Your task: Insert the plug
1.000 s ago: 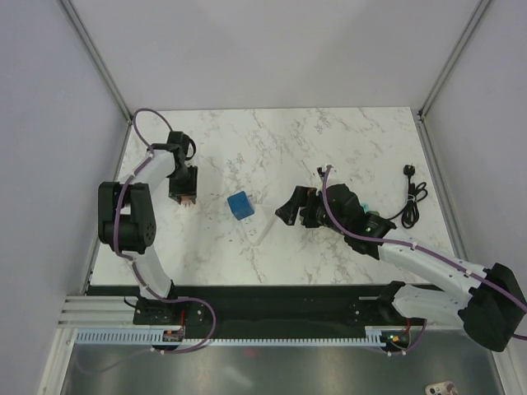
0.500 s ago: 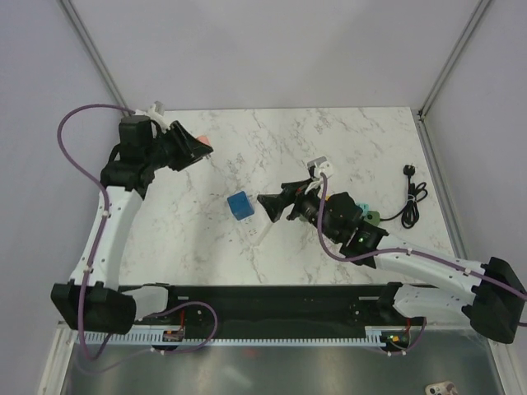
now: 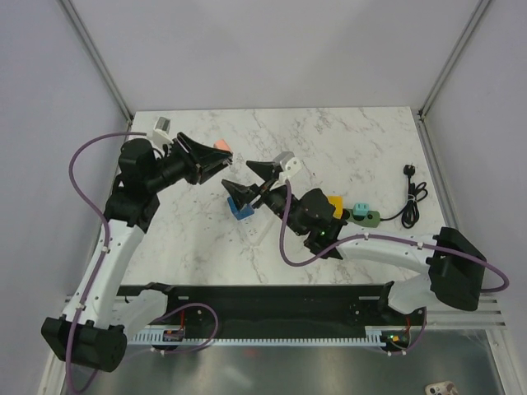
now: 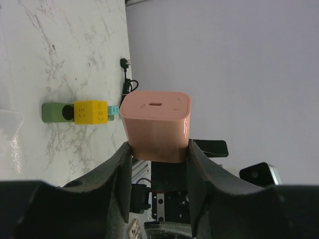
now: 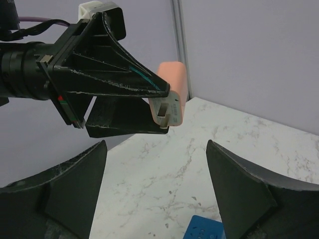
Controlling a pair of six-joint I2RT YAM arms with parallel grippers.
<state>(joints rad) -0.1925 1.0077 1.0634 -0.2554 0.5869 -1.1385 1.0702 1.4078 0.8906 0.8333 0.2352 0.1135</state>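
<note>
A yellow cube rests against a dark green socket strip (image 3: 368, 217) (image 4: 56, 112) on the marble table, right of centre. My left gripper (image 3: 226, 163) (image 4: 159, 146) is held in the air and is shut on the plug, a salmon-pink adapter block (image 4: 155, 124) (image 5: 173, 92), whose prongs point toward the right arm. My right gripper (image 3: 249, 183) (image 5: 155, 149) stands open just right of that block, facing it, with nothing between its fingers. It is apart from the yellow cube.
A blue cube (image 3: 240, 207) (image 5: 207, 229) lies on the table under the right gripper. A small teal piece (image 3: 361, 209) sits on the green strip. A black plug with a thin cord (image 3: 409, 193) lies at the right edge. Grey walls enclose the table.
The left arm rose and reached right, carrying the pink block. The right gripper swung left and up to face it, its jaws narrowing slightly. The yellow cube and green strip became uncovered.
</note>
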